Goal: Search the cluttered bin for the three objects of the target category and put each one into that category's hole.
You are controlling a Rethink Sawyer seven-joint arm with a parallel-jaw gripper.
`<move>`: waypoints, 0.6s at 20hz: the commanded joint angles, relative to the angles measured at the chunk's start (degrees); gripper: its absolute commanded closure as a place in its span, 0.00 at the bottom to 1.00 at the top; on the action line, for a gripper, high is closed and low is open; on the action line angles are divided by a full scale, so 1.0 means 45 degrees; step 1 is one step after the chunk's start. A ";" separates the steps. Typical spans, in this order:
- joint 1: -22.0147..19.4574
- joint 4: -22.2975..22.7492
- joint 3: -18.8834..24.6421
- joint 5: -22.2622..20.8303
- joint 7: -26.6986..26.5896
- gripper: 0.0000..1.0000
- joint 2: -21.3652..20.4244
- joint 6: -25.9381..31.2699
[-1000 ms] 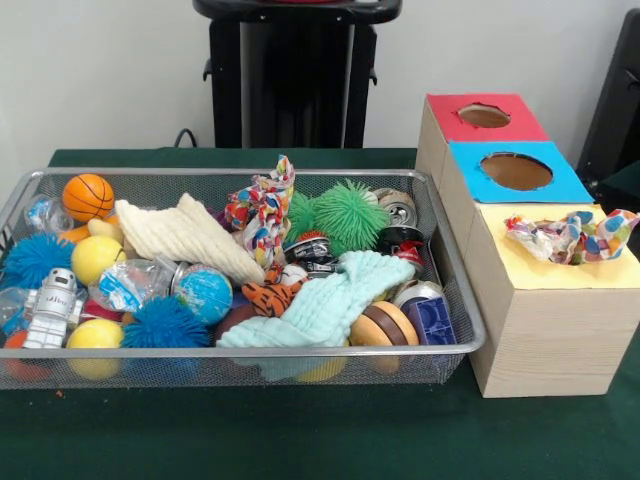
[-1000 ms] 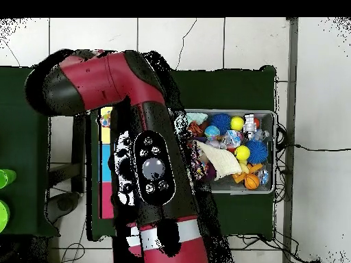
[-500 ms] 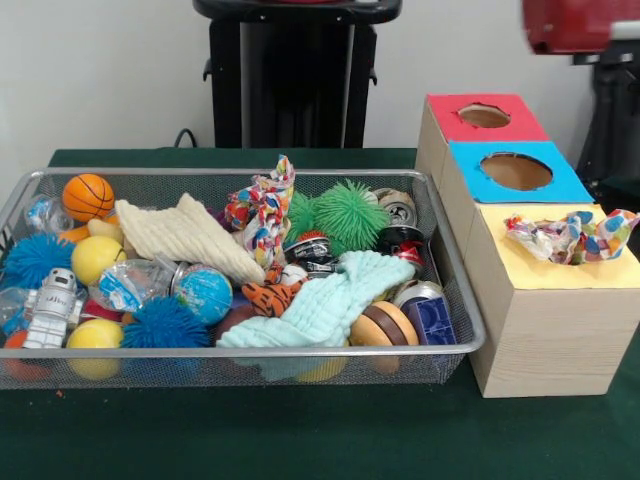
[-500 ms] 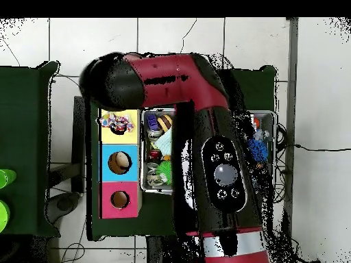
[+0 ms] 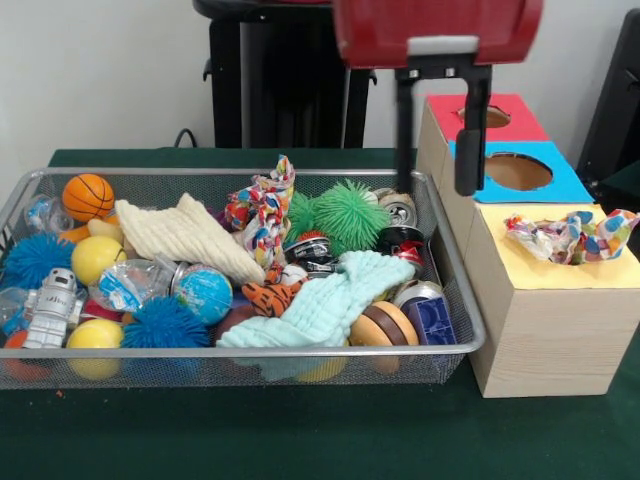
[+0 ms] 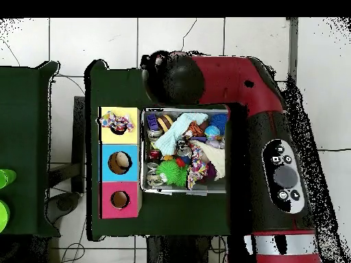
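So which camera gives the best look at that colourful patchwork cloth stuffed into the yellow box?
The front view. There the patchwork cloth shows sideways, bunched in the hole of the yellow box and spilling over its top. The overhead view shows the cloth only as a small bright bundle on the yellow square.

Your gripper (image 5: 437,160) hung from the red wrist, its two black fingers (image 5: 469,130) spread apart, pointing down, holding nothing.

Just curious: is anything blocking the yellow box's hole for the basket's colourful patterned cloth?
Yes: a crumpled multicoloured cloth already sits in the hole of the yellow-topped box, spilling over its rim. The patterned cloth itself lies uncovered on top.
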 commanded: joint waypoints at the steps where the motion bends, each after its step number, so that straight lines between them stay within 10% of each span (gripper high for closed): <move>1: -0.0902 0.2594 0.1539 -0.0587 -0.4608 0.00 0.0086 0.1324; 12: -0.1598 0.4264 0.1158 -0.2074 -0.4026 0.00 -0.0103 -0.0019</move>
